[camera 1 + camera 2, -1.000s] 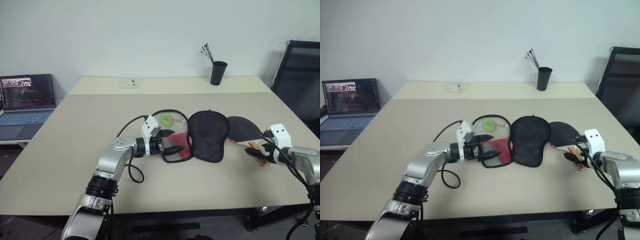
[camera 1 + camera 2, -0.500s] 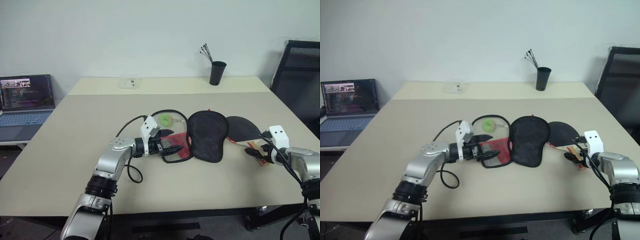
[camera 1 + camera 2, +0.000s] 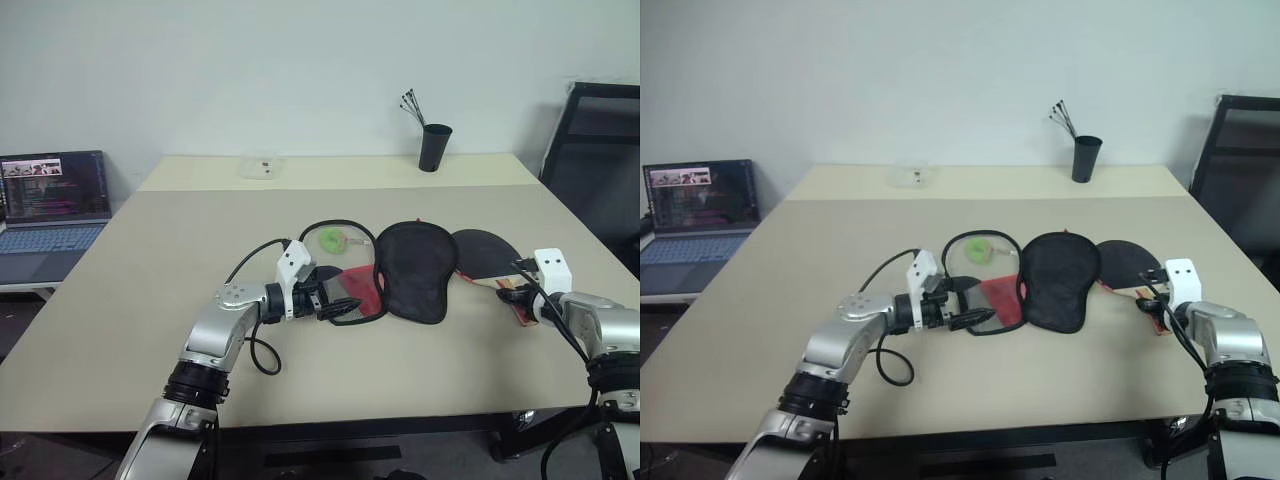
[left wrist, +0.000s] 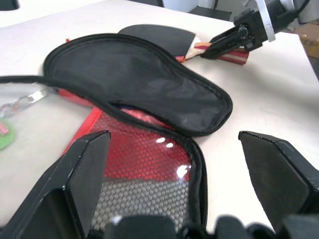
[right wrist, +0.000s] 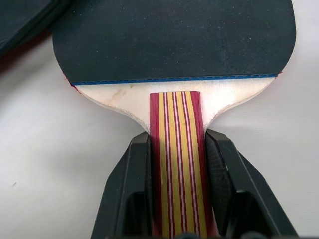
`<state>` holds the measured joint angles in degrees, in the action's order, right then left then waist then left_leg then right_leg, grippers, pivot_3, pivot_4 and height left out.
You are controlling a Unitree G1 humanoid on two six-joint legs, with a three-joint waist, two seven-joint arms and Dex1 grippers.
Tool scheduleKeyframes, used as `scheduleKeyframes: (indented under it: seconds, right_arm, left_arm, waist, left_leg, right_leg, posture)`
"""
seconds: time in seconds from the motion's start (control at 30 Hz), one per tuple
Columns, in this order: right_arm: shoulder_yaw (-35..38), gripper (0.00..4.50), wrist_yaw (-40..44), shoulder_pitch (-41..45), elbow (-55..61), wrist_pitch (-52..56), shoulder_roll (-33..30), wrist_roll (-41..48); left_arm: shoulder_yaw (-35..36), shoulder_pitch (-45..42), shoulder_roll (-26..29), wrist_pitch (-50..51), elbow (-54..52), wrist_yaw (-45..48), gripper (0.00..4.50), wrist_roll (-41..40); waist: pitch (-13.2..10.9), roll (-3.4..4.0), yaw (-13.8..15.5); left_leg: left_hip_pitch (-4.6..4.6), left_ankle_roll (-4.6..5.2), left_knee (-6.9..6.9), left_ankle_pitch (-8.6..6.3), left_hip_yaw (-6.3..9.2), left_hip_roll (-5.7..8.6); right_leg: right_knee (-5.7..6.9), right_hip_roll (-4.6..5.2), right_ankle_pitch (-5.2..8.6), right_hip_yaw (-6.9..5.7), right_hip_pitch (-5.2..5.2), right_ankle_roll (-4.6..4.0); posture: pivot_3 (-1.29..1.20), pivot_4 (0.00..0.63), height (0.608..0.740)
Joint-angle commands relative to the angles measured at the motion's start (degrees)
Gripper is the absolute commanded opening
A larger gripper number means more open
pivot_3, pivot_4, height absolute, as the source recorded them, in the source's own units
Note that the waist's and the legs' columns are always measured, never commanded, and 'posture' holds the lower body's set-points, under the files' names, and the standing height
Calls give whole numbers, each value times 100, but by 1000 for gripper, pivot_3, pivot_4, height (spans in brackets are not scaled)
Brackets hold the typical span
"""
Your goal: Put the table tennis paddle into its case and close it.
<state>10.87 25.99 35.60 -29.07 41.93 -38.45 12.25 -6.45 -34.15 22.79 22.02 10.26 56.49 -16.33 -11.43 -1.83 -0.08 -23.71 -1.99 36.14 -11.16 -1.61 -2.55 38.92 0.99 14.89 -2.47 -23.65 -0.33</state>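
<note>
Your table tennis paddle [image 5: 174,45] lies flat on the pale matte table [image 3: 150,260], near its right edge: a round face of dull black rubber, a thin blue line where the rubber ends, bare pale wood below it, then a handle striped red and yellow. The right gripper [image 5: 174,169] has its two black fingers pressed against the two sides of that handle, one on each side, just below where the wood flares out. The paddle looks to be resting on the table, though you can't quite tell from these angles.

Its case [image 3: 412,270] sits just left of the paddle's face, near the middle of the table. The round black fabric part lies as a smooth, slightly glossy flap edged by a black zip rim; beside it, toward your left arm, shows red lining under a fine mesh pocket [image 4: 144,174].

The left gripper [image 4: 184,189] hovers at the mesh end of the case, fingers spread wide, with the mesh and zip rim between them and nothing pinched.

The black rim of the case's open left half loops around a small green tag [image 3: 330,238]. Far back stands a black cup [image 3: 433,147] holding thin sticks, and a clear plastic box [image 3: 262,166]. A laptop [image 3: 52,200] sits off the left side, a dark chair [image 3: 600,130] off the right.
</note>
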Motion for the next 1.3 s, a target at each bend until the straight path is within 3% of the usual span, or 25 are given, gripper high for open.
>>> scheduleKeyframes:
  seconds: [0.03, 0.13, 0.23, 0.4, 0.53, 0.83, 1.3]
  right_arm:
    - [452, 1090, -477, 251, 231, -20, -230, -48]
    - [586, 1090, -791, 356, 761, 113, -168, 4]
    - [660, 1090, -1157, 355, 1923, 822, 282, 288]
    - [763, 1090, -1915, 326, 3529, 1986, 1489, 639]
    - [571, 1090, -2690, 254, 4407, 2543, 2963, 720]
    - [193, 1090, -3191, 479, 3612, 1734, 3762, 297]
    - [-19, 1090, -3378, 187, 3097, 1251, 3918, -27]
  left_arm:
    - [92, 31, 25, 29, -324, -93, 4500, -81]
    - [74, 94, 19, 47, -385, -123, 4500, -94]
    - [66, 118, 21, 56, -401, -125, 4500, -99]
    - [34, 112, -3, 84, -429, -138, 4500, -86]
    - [-15, 65, -52, 164, -504, -165, 4500, -86]
    - [-59, 16, -61, 168, -504, -161, 4500, -70]
    - [-40, 175, -8, 45, -507, -166, 4500, -43]
  waist:
    - [-1, 2, 11]
    - [-1, 2, -2]
    - [-2, 3, -40]
    - [-1, 4, -152]
    - [0, 5, -162]
    - [0, 4, -97]
    - [0, 5, -149]
  left_leg:
    - [-4, 0, 0, 0, 0, 0]
    - [-16, 1, -4, -1, -15, 1]
    - [-30, 1, -8, -1, -28, 1]
    - [-16, 0, -14, 0, -18, -22]
    - [-17, 0, -18, 0, -15, -26]
    - [-43, 2, -7, -1, -23, -2]
    - [-39, 3, -10, -1, -21, -11]
  right_leg:
    - [-3, 3, 0, 0, -1, 0]
    - [-5, 7, -1, 17, -18, 1]
    - [0, 5, -1, 31, -45, 2]
    - [9, -18, -1, 27, -46, 1]
    - [13, -24, -1, 26, -49, 0]
    - [-5, 11, -9, 33, -50, 14]
    - [-1, -10, -10, 32, -54, 16]
  posture:
    - [0, 150, 740]
    - [0, 150, 740]
    - [0, 150, 740]
    - [0, 150, 740]
    - [0, 150, 740]
    - [0, 150, 740]
    - [0, 150, 740]
